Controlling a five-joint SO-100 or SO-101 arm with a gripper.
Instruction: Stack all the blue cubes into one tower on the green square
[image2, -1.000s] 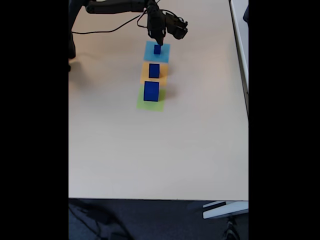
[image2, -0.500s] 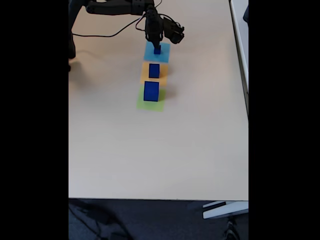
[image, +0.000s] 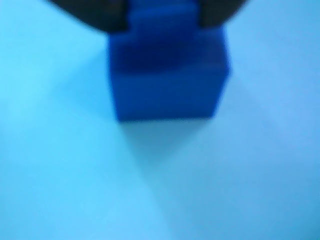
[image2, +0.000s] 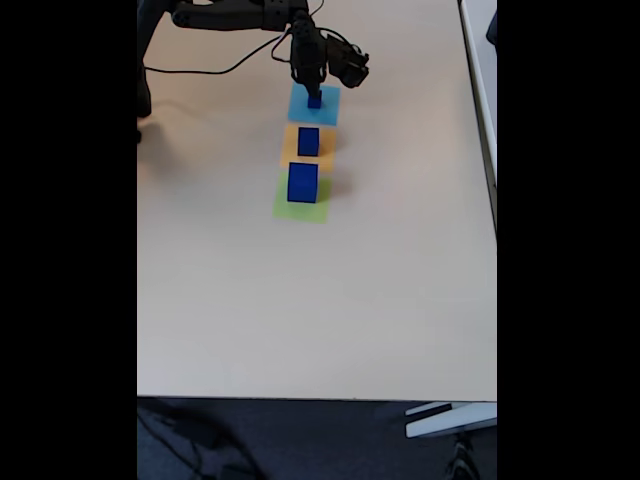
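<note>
In the fixed view, the black arm (image2: 225, 14) is seen reaching in from the far left corner of the beige table (image2: 300, 300), with a black cable (image2: 200, 68) looped beneath it on the surface. Three flat squares are laid in a row running from the far edge toward the near edge, slightly left of the table's middle line and in its far half. The light-blue square (image2: 330, 108) lies farthest, the orange square (image2: 290, 148) is placed just beside it in the middle, and the green square (image2: 300, 210) lies nearest.

One blue cube is carried by each square, and the light-blue one also carries a smaller blue block. The smallest blue cube (image2: 314, 100) is set on the light-blue square, the medium blue cube (image2: 308, 141) on the orange square, and the largest blue cube (image2: 302, 182) on the green square. The smaller block is stacked on the smallest cube.

The gripper (image2: 312, 88) is lowered directly over the smallest cube, its tips at the cube's top. In the blurred wrist view, that cube (image: 167, 85) is shown standing on the light-blue square (image: 60, 165), and two dark fingers (image: 95, 15) are placed at either side of the smaller block on top of it. The smaller block is most likely clamped between the fingers.

At the right, a second table edge (image2: 482, 80) is visible, well apart from the squares.
</note>
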